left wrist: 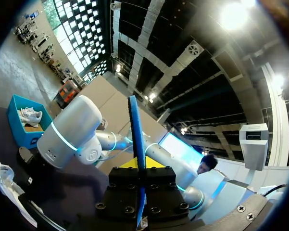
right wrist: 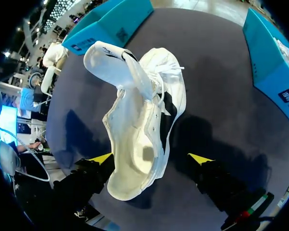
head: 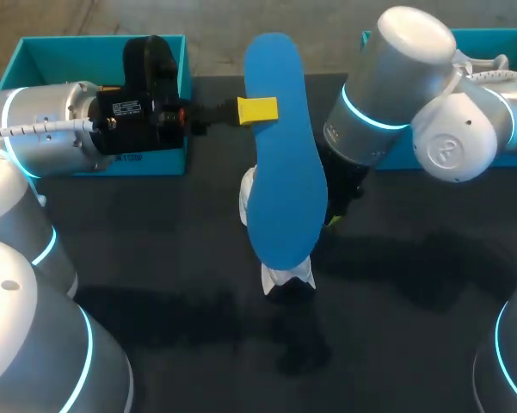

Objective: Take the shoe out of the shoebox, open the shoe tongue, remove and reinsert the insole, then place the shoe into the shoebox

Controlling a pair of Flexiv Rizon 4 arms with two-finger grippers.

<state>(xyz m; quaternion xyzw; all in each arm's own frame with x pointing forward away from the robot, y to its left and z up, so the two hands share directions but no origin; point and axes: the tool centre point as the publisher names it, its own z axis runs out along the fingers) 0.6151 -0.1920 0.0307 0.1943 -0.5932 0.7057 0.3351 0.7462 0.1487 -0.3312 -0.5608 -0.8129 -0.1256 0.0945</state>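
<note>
The left gripper (head: pixel 258 110) is clamped on the edge of the flat blue foam insole (head: pixel 280 155), held directly above the white lace-up sneaker (right wrist: pixel 144 120) on the black table (head: pixel 155 258), their long axes roughly parallel. The right gripper (right wrist: pixel 151 159) is nearer the shoe, its fingers apart on either side and seemingly not pressing it.

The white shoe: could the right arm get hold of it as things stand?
Probably yes. The right gripper sits at the white shoe with open fingers either side of its near end and nothing else between them. The blue insole, clamped in the left gripper, does not show in that gap.
</note>
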